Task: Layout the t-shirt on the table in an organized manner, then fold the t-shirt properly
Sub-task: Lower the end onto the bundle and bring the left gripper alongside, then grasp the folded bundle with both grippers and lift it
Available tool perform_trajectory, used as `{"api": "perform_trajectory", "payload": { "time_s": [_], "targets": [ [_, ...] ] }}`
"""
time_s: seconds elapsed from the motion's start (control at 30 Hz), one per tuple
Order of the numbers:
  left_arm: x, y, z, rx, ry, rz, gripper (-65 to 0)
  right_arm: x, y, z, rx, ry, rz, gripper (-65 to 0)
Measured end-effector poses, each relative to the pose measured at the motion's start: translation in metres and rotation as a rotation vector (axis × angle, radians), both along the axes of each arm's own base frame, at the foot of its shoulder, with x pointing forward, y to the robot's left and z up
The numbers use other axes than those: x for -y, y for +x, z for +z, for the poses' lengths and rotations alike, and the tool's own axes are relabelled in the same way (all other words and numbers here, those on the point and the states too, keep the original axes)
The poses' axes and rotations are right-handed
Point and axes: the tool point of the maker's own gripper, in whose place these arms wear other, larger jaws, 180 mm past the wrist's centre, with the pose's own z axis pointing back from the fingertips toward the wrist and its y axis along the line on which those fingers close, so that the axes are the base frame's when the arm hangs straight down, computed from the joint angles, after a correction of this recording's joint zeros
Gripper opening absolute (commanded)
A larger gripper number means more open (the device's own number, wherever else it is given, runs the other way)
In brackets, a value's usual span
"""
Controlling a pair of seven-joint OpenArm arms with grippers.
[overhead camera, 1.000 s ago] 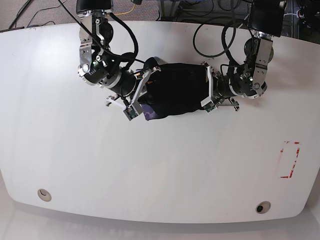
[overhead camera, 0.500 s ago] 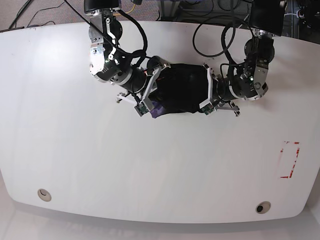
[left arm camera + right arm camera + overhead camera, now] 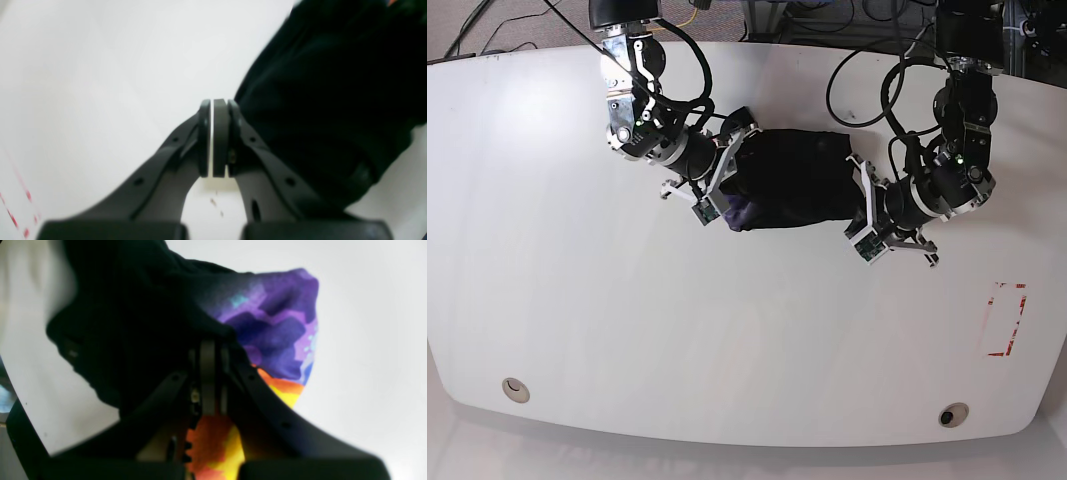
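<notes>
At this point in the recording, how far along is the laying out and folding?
Early. Nothing looks done: the t-shirt is a bunched lump near the far edge of the table, not spread flat. In hand: the right gripper is shut on the t-shirt at an edge showing a colourful print, and the left gripper is shut beside the other end, apparently holding no cloth. Left: spreading it flat, then every fold.

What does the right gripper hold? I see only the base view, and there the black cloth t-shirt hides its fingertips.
Observer: In the right wrist view the right gripper is shut on a fold of the black cloth t-shirt.
Operator: Is the cloth all black there?
Observer: No, a purple, orange and yellow print shows beside the gripper.
Operator: And the left gripper?
Observer: The left wrist view shows the left gripper shut, the t-shirt beside it, nothing visibly pinched.
</notes>
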Motion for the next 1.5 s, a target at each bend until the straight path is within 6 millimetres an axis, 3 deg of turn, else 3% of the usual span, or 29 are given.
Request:
{"api": "perform_trajectory", "payload": {
  "time_s": [0.23, 0.4, 0.83, 1.0, 1.13, 1.3, 1.5],
  "targets": [
    [0.002, 0.006, 0.019, 0.057, -0.029, 0.025, -65.0, 0.007, 0.001, 0.034, 0.056, -0.085, 0.028, -64.2],
    [0.021, 0.007, 0.036, 0.099, -0.101, 0.026, -65.0, 0.006, 0.01, 0.062, 0.129, -0.095, 0.035, -64.2],
    [0.061, -0.006, 0.029, 0.059, -0.17, -0.034, -65.0, 0.004, 0.033, 0.072, 0.174, -0.087, 0.029, -64.2],
    [0.062, -0.018, 0.001, -0.029, -0.164, -0.03, -65.0, 0.002, 0.038, 0.049, 0.145, -0.036, 0.012, -64.2],
    [0.058, -0.025, -0.03, -0.125, -0.151, -0.014, -65.0, 0.0, 0.035, 0.019, 0.081, 0.001, -0.008, -64.2],
    [0.049, -0.034, -0.073, -0.259, -0.142, 0.019, -65.0, 0.001, 0.035, -0.003, 0.068, 0.059, -0.022, -64.2],
    [0.045, -0.036, -0.092, -0.3, -0.198, 0.036, -65.0, 0.003, 0.034, -0.014, 0.051, 0.096, -0.033, -64.2]
  ]
}}
